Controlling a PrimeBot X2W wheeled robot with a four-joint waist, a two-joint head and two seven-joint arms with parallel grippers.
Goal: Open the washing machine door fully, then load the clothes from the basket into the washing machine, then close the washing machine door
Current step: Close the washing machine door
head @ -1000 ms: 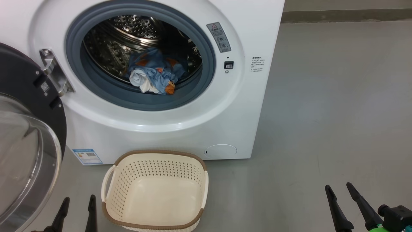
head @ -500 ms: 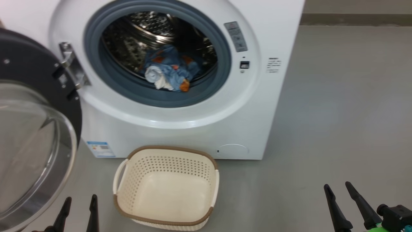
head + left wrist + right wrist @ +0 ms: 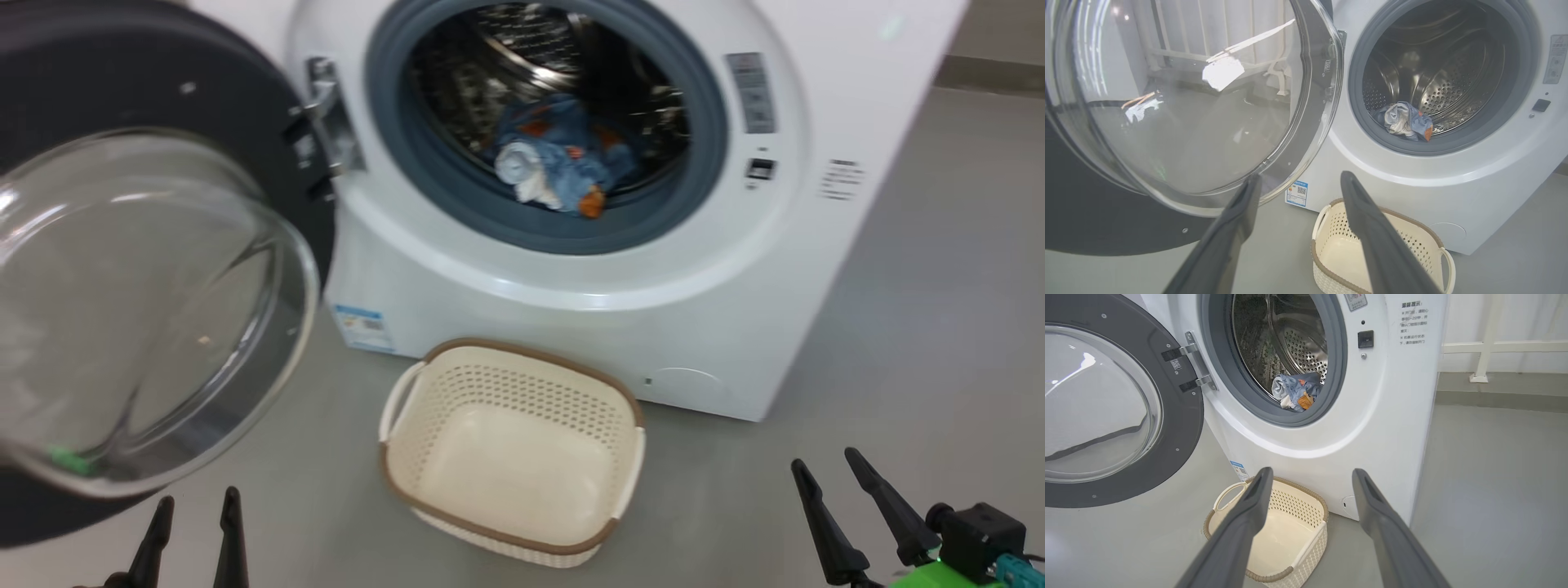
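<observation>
Clothes (image 3: 555, 167) lie at the front edge inside the washing machine (image 3: 571, 327), door (image 3: 163, 82) open beside it, left claw (image 3: 199, 496) and right claw (image 3: 824, 457) spread wide and empty, so closing risks pinching fabric in the gasket (image 3: 555, 233).

The left gripper (image 3: 1299, 179), fingers spread, faced the washing machine door (image 3: 1180, 102) at ten o'clock, the clothes (image 3: 1404, 120) at two, the basket (image 3: 1339, 228) at five.
</observation>
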